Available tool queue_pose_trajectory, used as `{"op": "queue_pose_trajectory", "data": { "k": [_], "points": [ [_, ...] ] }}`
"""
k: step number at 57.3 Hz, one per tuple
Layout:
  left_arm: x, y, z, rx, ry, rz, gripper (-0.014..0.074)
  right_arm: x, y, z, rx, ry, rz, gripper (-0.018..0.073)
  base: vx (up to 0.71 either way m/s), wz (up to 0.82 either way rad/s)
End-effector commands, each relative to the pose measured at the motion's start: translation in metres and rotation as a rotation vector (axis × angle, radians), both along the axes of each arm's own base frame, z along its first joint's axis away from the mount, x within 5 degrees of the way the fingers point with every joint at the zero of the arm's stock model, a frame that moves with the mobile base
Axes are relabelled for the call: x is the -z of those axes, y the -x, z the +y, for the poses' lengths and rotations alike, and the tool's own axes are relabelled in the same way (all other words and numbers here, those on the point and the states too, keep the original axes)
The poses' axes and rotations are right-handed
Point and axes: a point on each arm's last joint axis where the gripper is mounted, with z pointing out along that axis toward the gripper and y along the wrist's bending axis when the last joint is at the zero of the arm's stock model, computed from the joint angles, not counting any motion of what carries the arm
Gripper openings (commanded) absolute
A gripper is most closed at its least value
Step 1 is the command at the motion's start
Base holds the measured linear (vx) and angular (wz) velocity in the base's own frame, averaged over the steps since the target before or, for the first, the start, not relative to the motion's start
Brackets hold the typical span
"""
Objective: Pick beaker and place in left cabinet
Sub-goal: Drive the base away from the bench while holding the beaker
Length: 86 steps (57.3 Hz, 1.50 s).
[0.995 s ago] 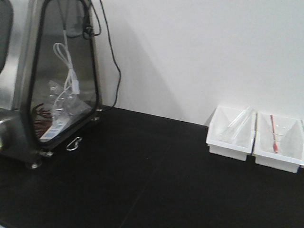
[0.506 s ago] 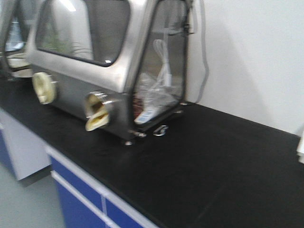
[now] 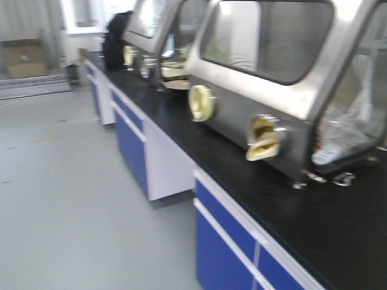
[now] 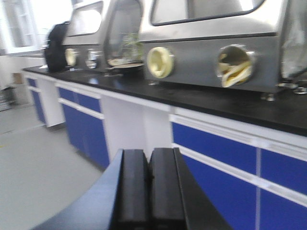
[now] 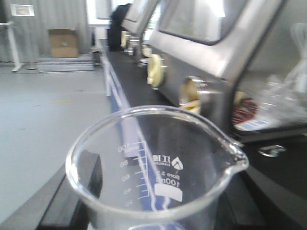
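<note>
The clear glass beaker [image 5: 158, 172], with white printed markings and its spout to the right, fills the lower part of the right wrist view. My right gripper [image 5: 158, 196] is shut on it, a black finger [image 5: 91, 179] showing through the glass on the left. In the left wrist view my left gripper [image 4: 148, 167] is shut with nothing between its black pads, hanging in front of the blue cabinets. The left cabinet is out of view. Neither gripper shows in the front view.
A long black countertop [image 3: 326, 217] on blue-fronted base cabinets [image 3: 224, 241] runs along the right. Stainless glove boxes [image 3: 272, 78] with yellow ports stand on it. A black bag [image 3: 115, 39] sits at its far end. Grey floor [image 3: 66, 199] spreads left, with a cardboard box [image 3: 24, 57] far back.
The front view has swung left. The white trays and wall have left the picture, and the glove boxes, blue cabinets and open floor have come in.
</note>
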Motion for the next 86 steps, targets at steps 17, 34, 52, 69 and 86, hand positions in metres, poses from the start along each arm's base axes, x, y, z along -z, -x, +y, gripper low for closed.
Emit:
{"op": "queue_pose_trajectory", "data": {
  "k": [17,34,52,69,86],
  "points": [
    [-0.0030,0.0014,0.0003,0.004,0.033,-0.080,0.0001,-0.0150,0.0019,0.0028,-0.037,0.004,-0.084,-0.0006,0.07,0.58],
    [-0.0030,0.0014,0.0003,0.004,0.033,-0.080,0.0001,-0.0150,0.0019,0.0028,-0.037,0.004,-0.084,-0.0006,0.15,0.35],
    [-0.0030,0.0014,0.0003,0.004,0.033,-0.080,0.0001,-0.0150,0.0019,0.0028,-0.037,0.004,-0.084,-0.0006,0.27,0.26],
    [-0.0030,0.0014,0.0003,0.004,0.033,-0.080,0.0001,-0.0150,0.0019,0.0028,-0.037,0.004,-0.084,-0.0006,0.42,0.17],
    [-0.0030,0.0014,0.0003,0.004,0.033,-0.080,0.0001,-0.0150,0.0019,0.0028,-0.037,0.004,-0.084,-0.0006,0.55,0.14]
  ]
}}
